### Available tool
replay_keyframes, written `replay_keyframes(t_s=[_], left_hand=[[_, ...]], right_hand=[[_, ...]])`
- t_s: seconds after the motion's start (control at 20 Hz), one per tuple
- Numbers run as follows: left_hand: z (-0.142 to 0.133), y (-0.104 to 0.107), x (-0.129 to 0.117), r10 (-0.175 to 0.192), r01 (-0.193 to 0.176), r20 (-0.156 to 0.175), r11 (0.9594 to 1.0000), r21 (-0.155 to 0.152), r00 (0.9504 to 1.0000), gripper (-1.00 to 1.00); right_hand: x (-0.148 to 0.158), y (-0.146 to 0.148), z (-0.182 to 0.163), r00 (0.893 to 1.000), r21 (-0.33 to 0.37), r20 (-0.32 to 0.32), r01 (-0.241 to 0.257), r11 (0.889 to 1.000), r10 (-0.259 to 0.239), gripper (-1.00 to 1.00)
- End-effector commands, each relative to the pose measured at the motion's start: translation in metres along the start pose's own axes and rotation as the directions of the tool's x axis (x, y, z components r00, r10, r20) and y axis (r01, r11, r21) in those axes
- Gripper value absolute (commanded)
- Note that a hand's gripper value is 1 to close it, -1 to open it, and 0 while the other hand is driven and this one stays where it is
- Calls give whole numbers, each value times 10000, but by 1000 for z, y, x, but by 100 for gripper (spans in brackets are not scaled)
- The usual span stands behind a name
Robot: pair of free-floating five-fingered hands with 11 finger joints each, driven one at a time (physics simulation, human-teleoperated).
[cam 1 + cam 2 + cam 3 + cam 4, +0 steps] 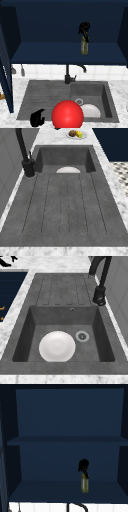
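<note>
The right hand [84,28] grips the top of the bottle [84,45], which stands upright, long axis vertical, on the cabinet shelf [50,53].

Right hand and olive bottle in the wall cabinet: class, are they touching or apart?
Touching. In the front view the right hand closes over the top of the bottle, fingers curled down its neck; the upper view shows the same overlap, no gap.

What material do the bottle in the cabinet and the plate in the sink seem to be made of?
The bottle the right hand grips looks like olive-tinted glass, translucent, with faint sheen. The plate looks like glazed white ceramic, smooth and evenly bright; plastic is possible.
</note>
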State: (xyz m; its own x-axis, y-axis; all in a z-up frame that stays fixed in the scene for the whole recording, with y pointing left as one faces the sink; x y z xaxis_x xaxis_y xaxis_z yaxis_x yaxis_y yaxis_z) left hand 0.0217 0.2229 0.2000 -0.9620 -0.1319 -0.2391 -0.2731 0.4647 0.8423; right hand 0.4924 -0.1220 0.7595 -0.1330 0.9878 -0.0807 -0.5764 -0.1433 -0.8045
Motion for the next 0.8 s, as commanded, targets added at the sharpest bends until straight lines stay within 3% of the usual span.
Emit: replay_keyframes(t_s=[0.0, 0.45, 0.75], left_hand=[[0, 0, 0, 0, 0, 0, 10000, 0, 10000, 0], [0, 0, 0, 0, 0, 0, 10000, 0, 10000, 0], [0, 0, 0, 0, 0, 0, 10000, 0, 10000, 0]], right_hand=[[2, 12, 12, 9997, -14, -209, 148, 9999, -148, -100], [-9, 14, 18, 9999, -403, 93, 77, 9992, -73, -100], [-9, 3, 8, 10000, -53, 3, -85, 10000, 85, -100]])
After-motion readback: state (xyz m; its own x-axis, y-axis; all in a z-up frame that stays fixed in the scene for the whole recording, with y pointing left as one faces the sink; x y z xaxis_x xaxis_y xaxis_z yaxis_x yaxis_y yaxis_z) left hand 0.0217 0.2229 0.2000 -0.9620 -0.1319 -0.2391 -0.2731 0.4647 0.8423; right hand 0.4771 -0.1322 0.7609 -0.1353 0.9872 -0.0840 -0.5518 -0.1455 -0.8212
